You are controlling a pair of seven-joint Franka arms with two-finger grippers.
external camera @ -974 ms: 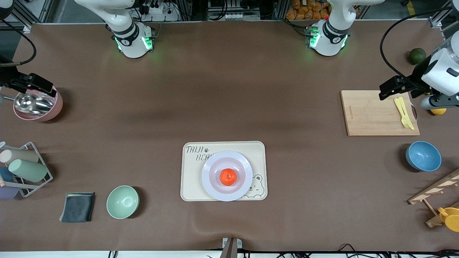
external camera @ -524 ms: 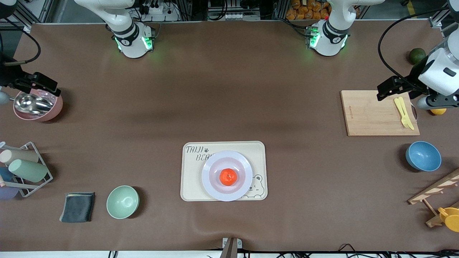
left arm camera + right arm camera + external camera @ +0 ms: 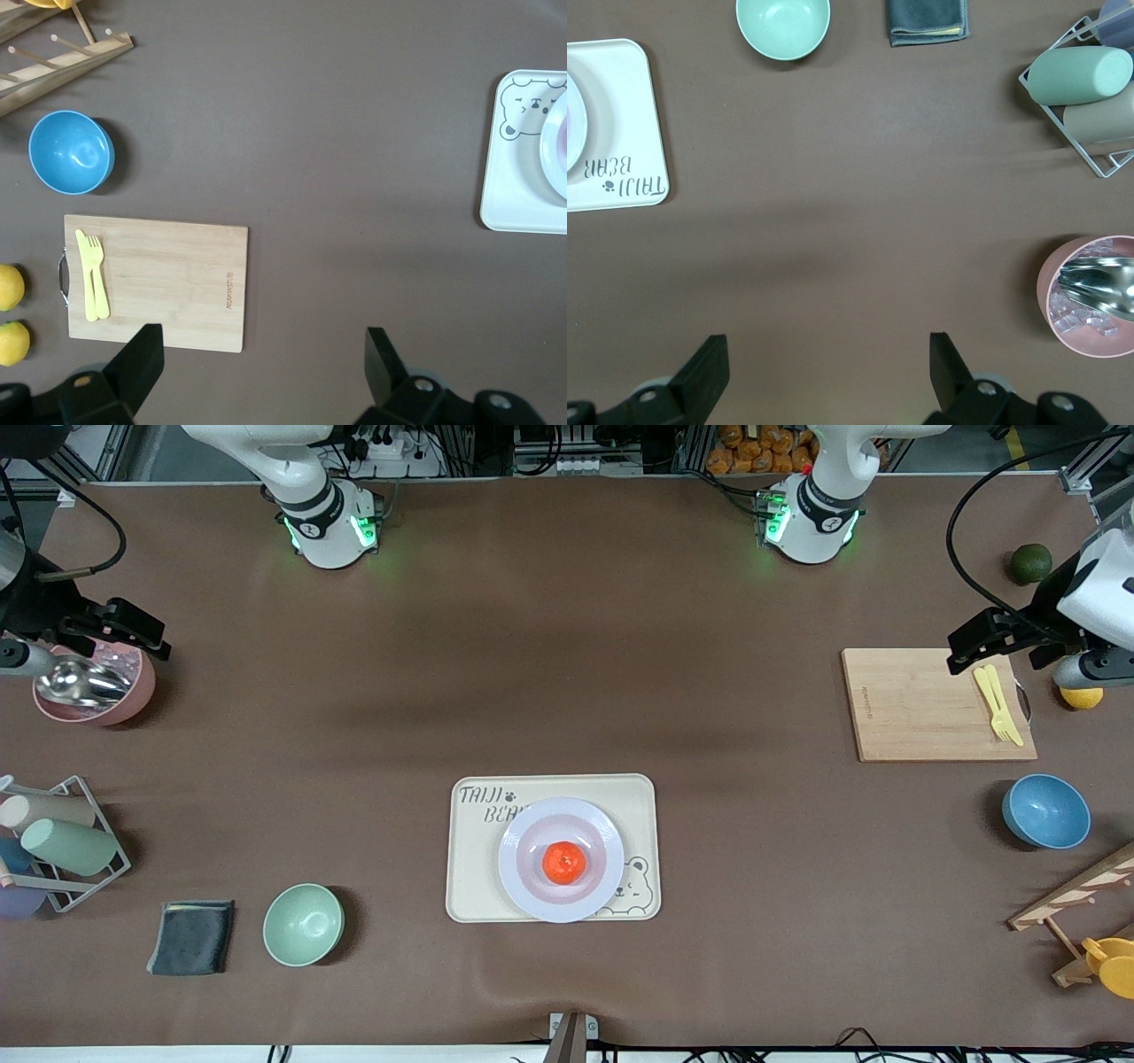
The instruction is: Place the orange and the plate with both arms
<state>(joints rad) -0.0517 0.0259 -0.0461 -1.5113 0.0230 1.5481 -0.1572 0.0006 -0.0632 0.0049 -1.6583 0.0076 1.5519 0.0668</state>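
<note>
The plate [image 3: 561, 859] lies on the bear tray [image 3: 469, 850], nearest the front camera at mid-table, and the orange [image 3: 564, 863] sits in the plate's centre — touching nothing else. Both are well apart from either set of jaws.

By the look of it the orange is light, firm and glossy; round as it is, it would likely roll if the plate tilts. A grip across its widest part, pads on two facing sides, seems best — gentle, since the skin bruises. The plate looks stiff, smooth and breakable, shallow with a wide rim; the rim is the only place to pinch, and its edge overhanging the tray border gives a finger room underneath.

Farther up, the right gripper [image 3: 824, 376] hangs over bare table just beside the pink bowl [image 3: 93, 684] with its metal scoop, jaws spread wide and holding nothing. The left gripper [image 3: 261, 372] hangs over the edge of the cutting board [image 3: 939, 704], where a yellow fork [image 3: 998, 704] lies, jaws likewise wide and empty. From these frames both arms appear to wait at the table's ends.
</note>
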